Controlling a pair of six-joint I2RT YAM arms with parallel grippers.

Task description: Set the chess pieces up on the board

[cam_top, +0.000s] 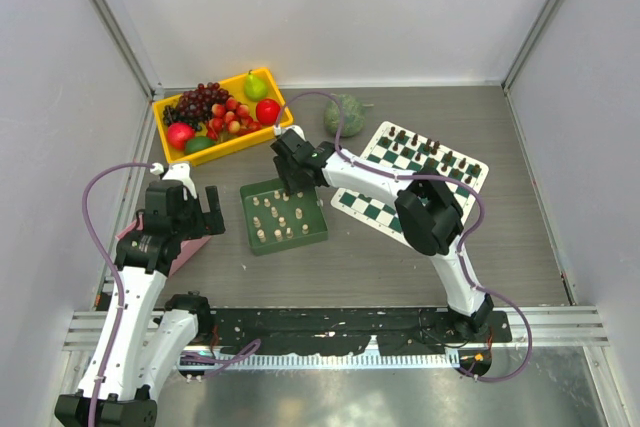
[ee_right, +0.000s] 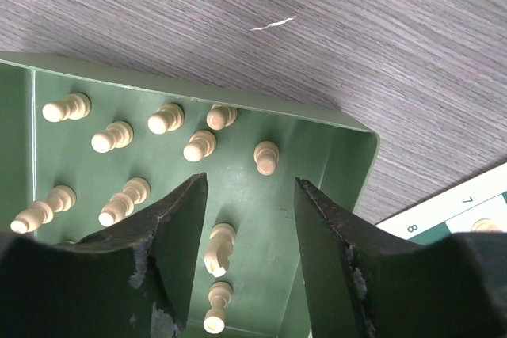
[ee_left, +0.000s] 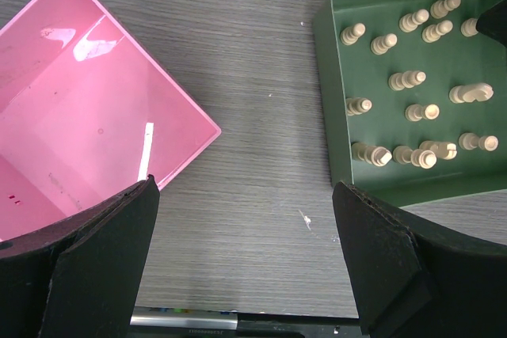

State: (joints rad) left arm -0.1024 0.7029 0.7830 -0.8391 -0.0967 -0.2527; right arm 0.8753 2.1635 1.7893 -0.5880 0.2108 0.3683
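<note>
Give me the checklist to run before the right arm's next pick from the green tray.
1. Right gripper open: ok. Its jaws stand apart, low over the tray.
2. Piece lined up: ok. A cream knight sits between the jaws, and neither touches it.
3. Only one piece in the gap: not ok. A second piece stands right beside the knight, between the same jaws.
4. Left gripper out of the way: ok. It is open and empty, hovering between the pink tray and the green one.
5. Target square on the board free: cannot tell. The right arm covers part of the near rows.
</note>
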